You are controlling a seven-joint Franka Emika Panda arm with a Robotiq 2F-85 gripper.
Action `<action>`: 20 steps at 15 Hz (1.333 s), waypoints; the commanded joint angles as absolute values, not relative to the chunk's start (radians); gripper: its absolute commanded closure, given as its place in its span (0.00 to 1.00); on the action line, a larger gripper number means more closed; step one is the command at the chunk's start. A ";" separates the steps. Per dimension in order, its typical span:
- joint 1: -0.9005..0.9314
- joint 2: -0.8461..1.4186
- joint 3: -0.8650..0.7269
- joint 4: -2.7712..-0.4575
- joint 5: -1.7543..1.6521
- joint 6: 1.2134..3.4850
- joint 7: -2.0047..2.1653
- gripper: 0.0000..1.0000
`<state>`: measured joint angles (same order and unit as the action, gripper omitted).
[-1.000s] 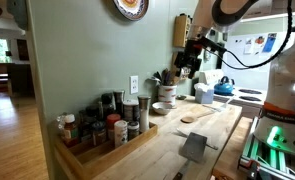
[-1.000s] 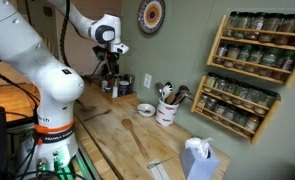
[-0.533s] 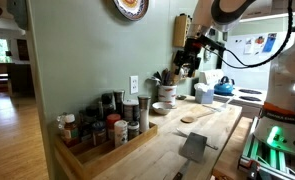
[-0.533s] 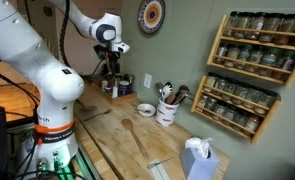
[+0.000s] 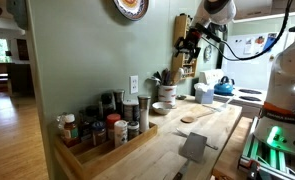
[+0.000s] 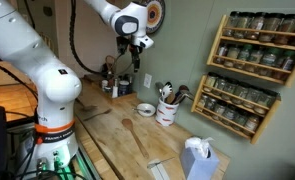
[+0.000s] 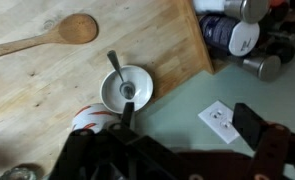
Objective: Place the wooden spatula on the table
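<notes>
My gripper (image 5: 191,42) (image 6: 137,50) hangs high above the butcher-block table (image 5: 172,140) (image 6: 105,135), close to the green wall. In the wrist view the gripper (image 7: 187,120) is open and empty, with its dark fingers (image 7: 251,124) wide apart over the wall outlet (image 7: 220,119). A white crock (image 6: 167,111) (image 5: 166,92) of utensils stands below and beside it. I cannot pick out the wooden spatula among the utensils. A pale wooden spoon with a rounded head (image 6: 133,134) (image 7: 55,35) lies flat on the table.
A white bowl with a metal spoon (image 7: 125,88) (image 6: 145,109) sits next to the crock. A tray of spice jars (image 5: 99,132) stands by the wall, and spice racks (image 6: 247,70) hang on it. A blue kettle (image 5: 224,87) and a tissue box (image 6: 197,160) are nearby.
The arm has lifted and swung along the wall toward the crock. The gripper is higher now. Nothing on the table has moved.
</notes>
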<state>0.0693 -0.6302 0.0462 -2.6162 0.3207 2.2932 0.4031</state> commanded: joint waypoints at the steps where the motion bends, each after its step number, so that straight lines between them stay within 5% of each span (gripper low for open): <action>1: -0.016 -0.592 -0.032 -2.529 0.369 2.205 0.429 0.00; 9: -0.194 -0.481 -0.057 -2.421 0.369 2.200 0.664 0.00; 20: -0.193 -0.425 -0.069 -2.400 0.369 2.251 0.698 0.00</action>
<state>-0.1788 -0.4843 -0.0629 -2.4334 0.3750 2.2564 0.6870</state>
